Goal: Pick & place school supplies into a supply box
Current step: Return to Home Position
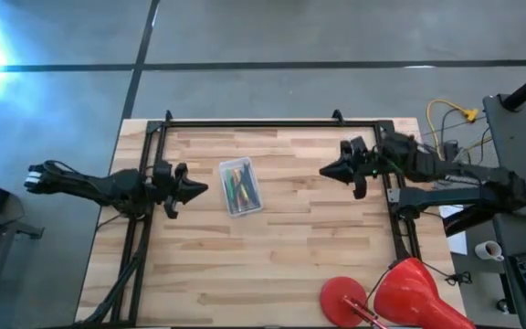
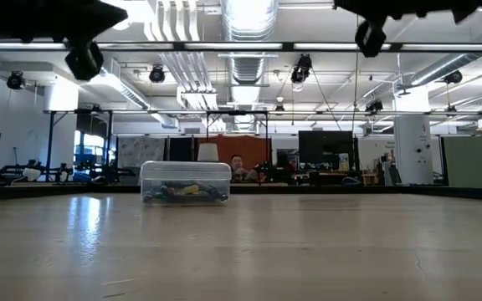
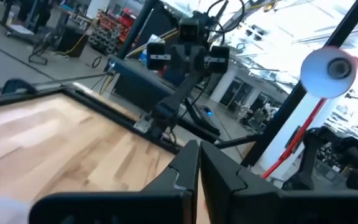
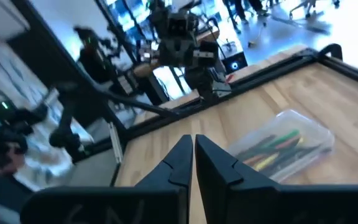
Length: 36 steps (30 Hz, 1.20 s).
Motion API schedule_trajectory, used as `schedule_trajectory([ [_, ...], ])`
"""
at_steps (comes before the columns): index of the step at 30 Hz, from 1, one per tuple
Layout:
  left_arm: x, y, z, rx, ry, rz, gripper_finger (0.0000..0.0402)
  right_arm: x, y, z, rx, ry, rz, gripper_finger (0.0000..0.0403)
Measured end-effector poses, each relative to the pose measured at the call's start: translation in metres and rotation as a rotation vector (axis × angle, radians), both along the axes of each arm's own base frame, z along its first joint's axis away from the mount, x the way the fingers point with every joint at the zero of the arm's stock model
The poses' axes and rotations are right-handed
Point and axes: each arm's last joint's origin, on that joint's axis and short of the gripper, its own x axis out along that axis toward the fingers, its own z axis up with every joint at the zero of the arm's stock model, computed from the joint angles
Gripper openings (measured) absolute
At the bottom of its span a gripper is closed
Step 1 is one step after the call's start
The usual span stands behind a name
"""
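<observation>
Left gripper [image 1: 193,189] and right gripper [image 1: 327,170], closed empty, should back toward their own edges of the table [image 1: 309,247], avoiding the seemingly shut supply box [image 1: 240,186].

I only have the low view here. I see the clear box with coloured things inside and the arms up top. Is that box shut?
Observer: From above, the supply box reads as one closed case, pens showing through its top.
Operator: Where are the grippers?
Observer: The left gripper sits left of the box, the right gripper right of it, both apart from it.
Operator: Open or shut?
Observer: Both shut, per the wrist views, holding nothing.
</observation>
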Motion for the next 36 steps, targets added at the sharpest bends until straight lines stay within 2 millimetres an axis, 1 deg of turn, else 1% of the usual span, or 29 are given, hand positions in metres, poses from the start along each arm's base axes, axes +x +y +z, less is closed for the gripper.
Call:
schedule_trajectory([
  [3,-0.009,0.001,-0.013,-0.004,-0.032,-0.009,0.0000,-0.013,0.003,-0.023,0.037,-0.078,-0.006,0.0013],
  [6,-0.016,0.002,-0.030,-0.001,-0.037,-0.014,0.0000,-0.026,0.006,-0.044,0.050,-0.111,-0.007,0.0013],
  [7,-0.018,0.002,-0.033,-0.003,-0.053,-0.014,0.0000,-0.030,0.007,-0.050,0.055,-0.113,-0.009,0.0013],
  [8,-0.020,0.002,-0.035,-0.005,-0.072,-0.014,0.0000,-0.034,0.008,-0.056,0.060,-0.118,-0.009,0.0013],
  [11,-0.024,0.003,-0.052,-0.003,-0.060,-0.017,0.0000,-0.046,0.011,-0.068,0.055,-0.154,-0.007,0.0013],
  [13,-0.027,0.003,-0.057,-0.009,-0.089,-0.018,0.0000,-0.052,0.012,-0.078,0.053,-0.155,-0.007,0.0013],
  [16,-0.033,0.004,-0.054,-0.008,-0.079,-0.019,0.0000,-0.059,0.014,-0.093,0.051,-0.158,-0.006,0.0013],
  [18,-0.032,0.004,-0.060,0.000,-0.010,-0.018,0.0000,-0.064,0.015,-0.098,0.046,-0.178,-0.006,0.0013],
  [21,-0.034,0.004,-0.054,0.000,-0.015,-0.018,0.0000,-0.068,0.016,-0.107,0.024,-0.194,-0.005,0.0013],
  [24,-0.031,0.004,-0.056,0.004,0.020,-0.013,0.0000,-0.072,0.017,-0.116,0.016,-0.202,-0.005,0.0013],
  [34,-0.020,0.002,-0.070,0.026,0.172,-0.014,0.0000,-0.072,0.017,-0.140,0.026,-0.143,-0.006,0.0013],
  [36,-0.018,0.002,-0.073,0.030,0.198,-0.015,0.0000,-0.071,0.017,-0.141,0.028,-0.136,-0.007,0.0013],
])
